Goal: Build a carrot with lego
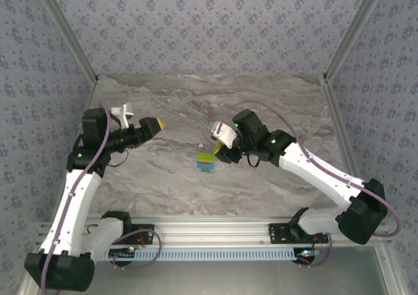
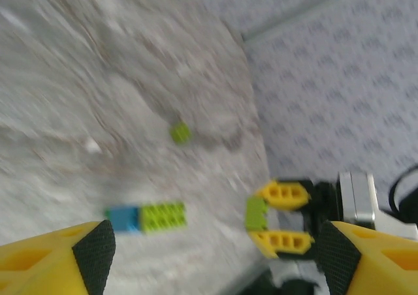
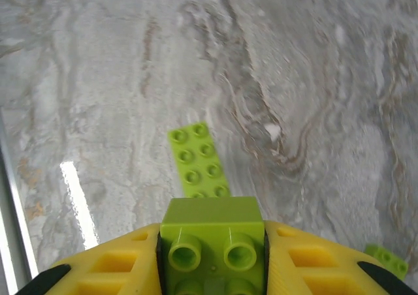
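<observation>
Table [image 1: 274,106]: the joined bricks [image 1: 206,162] lie on it, about the centre.

Right gripper [image 1: 220,149]: just right of the joined bricks and slightly farther back, above the table. The held brick [image 3: 212,243] sits between its fingers. In the right wrist view the joined bricks lie on the table straight ahead of the held brick, not touching it.

Left gripper [image 1: 155,124]: well to the left of the joined bricks, farther back, above the table.

Loose brick [image 2: 180,133]: on the table, apart from the joined bricks.
</observation>
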Available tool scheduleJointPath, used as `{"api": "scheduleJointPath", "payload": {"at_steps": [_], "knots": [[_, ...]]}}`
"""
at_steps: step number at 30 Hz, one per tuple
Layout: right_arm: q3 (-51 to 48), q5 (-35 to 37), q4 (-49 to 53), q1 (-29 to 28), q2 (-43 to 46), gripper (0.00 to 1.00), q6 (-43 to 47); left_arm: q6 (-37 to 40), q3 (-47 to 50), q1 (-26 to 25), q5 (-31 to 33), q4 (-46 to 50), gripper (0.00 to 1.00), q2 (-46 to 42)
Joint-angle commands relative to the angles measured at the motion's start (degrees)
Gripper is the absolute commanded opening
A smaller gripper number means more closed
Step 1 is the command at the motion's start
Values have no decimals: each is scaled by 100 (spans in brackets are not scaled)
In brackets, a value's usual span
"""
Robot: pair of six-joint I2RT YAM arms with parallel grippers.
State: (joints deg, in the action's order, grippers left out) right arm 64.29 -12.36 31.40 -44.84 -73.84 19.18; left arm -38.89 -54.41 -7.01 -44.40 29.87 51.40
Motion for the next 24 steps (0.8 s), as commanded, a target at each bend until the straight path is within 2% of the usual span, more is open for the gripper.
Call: {"api": "scheduleJointPath", "payload": {"at_steps": [1, 5, 10, 13, 24], "knots": [[353, 512, 510, -385, 123, 37, 506, -95, -52, -353, -950, 984, 83, -116], [674, 829, 434, -835, 110, 38, 511, -476, 344, -981, -838, 525, 81, -118], [889, 912, 415, -1073, -48, 38, 527, -965, 553, -1814, -335, -123, 81, 260], [1080, 909, 501, -1170, -207, 37, 550, -1193, 577, -2140, -161, -579, 81, 600], [1325, 880, 817, -1273, -455, 37, 546, -1179, 87, -2282, 45, -818, 81, 1013]]}}
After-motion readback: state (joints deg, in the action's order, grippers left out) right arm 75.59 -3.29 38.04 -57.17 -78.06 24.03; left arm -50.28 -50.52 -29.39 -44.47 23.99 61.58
